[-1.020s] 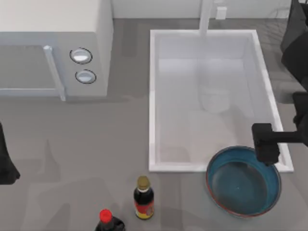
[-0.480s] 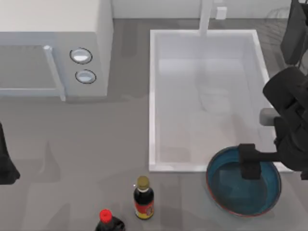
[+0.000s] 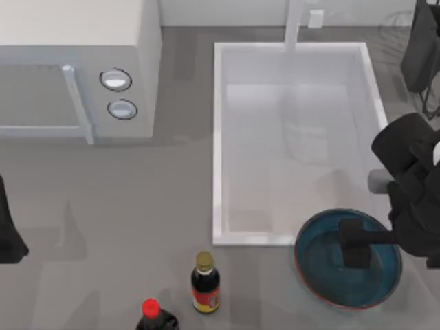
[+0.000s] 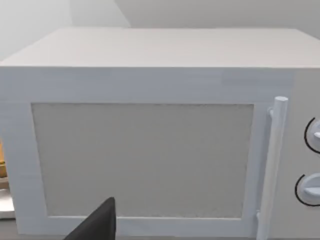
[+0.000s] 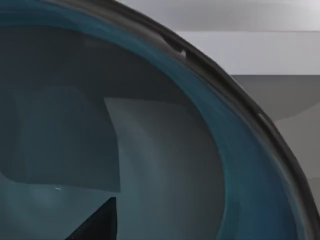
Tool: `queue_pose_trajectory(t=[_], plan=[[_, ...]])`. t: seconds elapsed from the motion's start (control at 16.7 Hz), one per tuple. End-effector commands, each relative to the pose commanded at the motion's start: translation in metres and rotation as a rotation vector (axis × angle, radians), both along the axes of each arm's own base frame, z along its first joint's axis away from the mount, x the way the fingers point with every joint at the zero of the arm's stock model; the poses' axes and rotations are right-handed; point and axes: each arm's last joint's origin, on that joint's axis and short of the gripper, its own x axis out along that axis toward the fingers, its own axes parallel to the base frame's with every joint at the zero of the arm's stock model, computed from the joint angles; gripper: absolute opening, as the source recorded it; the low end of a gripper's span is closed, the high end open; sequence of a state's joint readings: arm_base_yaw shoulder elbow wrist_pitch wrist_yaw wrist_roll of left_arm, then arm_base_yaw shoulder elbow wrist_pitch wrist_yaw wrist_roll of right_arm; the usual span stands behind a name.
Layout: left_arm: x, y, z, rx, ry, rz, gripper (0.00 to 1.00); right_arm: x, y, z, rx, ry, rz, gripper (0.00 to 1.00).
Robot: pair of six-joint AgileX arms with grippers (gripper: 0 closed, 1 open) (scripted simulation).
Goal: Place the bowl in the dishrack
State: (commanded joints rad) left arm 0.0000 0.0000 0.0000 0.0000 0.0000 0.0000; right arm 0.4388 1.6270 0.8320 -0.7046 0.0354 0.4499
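Note:
The bowl (image 3: 320,265), wide and teal-blue inside with a thin reddish-brown rim, sits on the counter at the front right, overlapping the sink's front right corner. My right gripper (image 3: 356,245) hangs over the bowl's inside, right of its middle, with the arm reaching in from the right edge. In the right wrist view the bowl (image 5: 175,150) is seen from very close, its dark rim curving across, and one dark fingertip (image 5: 100,222) pokes in. Faint wires of the dishrack (image 3: 393,20) show at the back right corner. My left arm (image 3: 7,234) is parked at the left edge.
A white sink basin (image 3: 218,137) with a faucet (image 3: 294,24) lies behind the bowl. A white microwave (image 3: 75,69) stands at the back left, its door (image 4: 145,160) facing the left wrist camera. Two sauce bottles (image 3: 205,282) (image 3: 155,316) stand at the front centre.
My right gripper has moved from the bowl's far right rim leftward and forward, over the bowl's inside. The bowl and the left arm have stayed put.

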Motion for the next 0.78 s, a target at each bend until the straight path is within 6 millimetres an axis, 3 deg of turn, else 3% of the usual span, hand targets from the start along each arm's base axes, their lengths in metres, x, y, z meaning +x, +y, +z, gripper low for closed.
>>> queue_pose_trajectory(t=[0.72,0.78], plan=[[0.0000,0.0000,0.0000,0.000,0.000,0.000,1.00,0.0000,0.0000,0.0000,0.000,0.000,0.000,0.02],[0.0000,0.0000,0.0000,0.000,0.000,0.000,1.00,0.0000,0.0000,0.0000,0.000,0.000,0.000,0.00]])
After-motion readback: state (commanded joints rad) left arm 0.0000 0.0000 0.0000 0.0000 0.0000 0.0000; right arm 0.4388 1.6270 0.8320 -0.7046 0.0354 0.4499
